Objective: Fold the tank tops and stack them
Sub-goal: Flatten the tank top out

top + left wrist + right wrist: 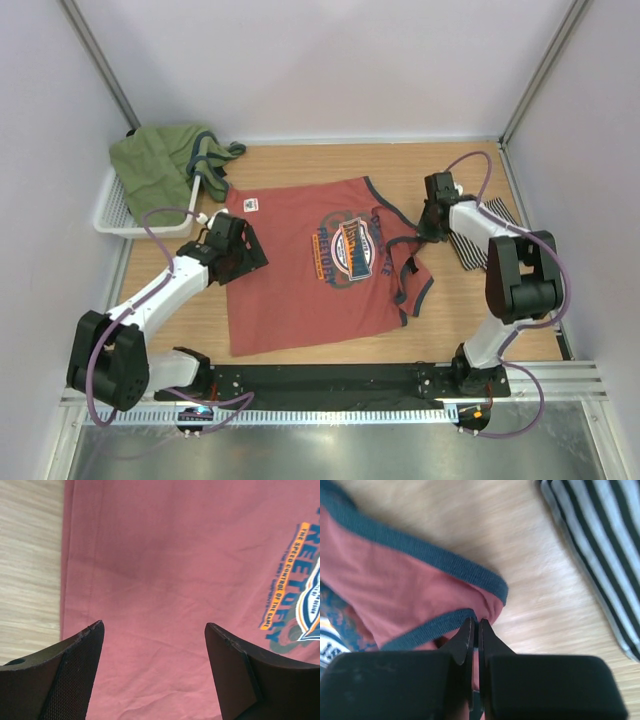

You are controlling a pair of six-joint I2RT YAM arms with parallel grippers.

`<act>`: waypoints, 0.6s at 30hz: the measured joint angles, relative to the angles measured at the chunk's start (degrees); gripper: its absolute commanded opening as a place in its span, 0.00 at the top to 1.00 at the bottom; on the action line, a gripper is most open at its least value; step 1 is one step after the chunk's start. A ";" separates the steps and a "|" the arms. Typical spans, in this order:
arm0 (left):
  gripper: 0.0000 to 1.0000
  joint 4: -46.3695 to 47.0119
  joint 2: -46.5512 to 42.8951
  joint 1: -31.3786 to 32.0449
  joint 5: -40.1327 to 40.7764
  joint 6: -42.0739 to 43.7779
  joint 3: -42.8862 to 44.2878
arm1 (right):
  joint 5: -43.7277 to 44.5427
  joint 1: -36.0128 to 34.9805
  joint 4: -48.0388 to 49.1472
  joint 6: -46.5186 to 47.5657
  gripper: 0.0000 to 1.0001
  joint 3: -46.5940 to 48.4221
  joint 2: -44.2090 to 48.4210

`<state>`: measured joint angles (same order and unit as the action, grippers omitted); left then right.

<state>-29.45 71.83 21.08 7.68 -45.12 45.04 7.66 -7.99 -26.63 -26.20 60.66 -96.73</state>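
Honestly, I am near the start. The salmon-red tank top (300, 280) lies spread flat in the middle of the table (300, 160), print up, with no fold in its body that I can see. My right gripper (476, 625) has its fingers pressed together on the end of a shoulder strap (420, 595) at the top's far right corner, so I judge I am still straightening the strap out. My left gripper (155, 630) hangs over the opposite edge of the red cloth with its fingers spread wide, gripping nothing. The striped tank top (605, 545) lies just beside my right arm (partly hidden, so I cannot tell how neatly it is folded). Left to do, as I judge it: fold the red one and the green one from the basket, then stack them with the striped one. A green garment (160, 160) sits in the white basket (115, 215).
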 measured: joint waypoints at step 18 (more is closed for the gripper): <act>0.13 -3.04 -6.47 0.00 2.21 -1.01 -1.97 | 8.31 4.68 -0.31 -1.09 0.35 8.72 4.31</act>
<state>-32.49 65.36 21.08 9.89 -46.13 43.07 15.97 -3.31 -26.94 -27.29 69.38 -92.42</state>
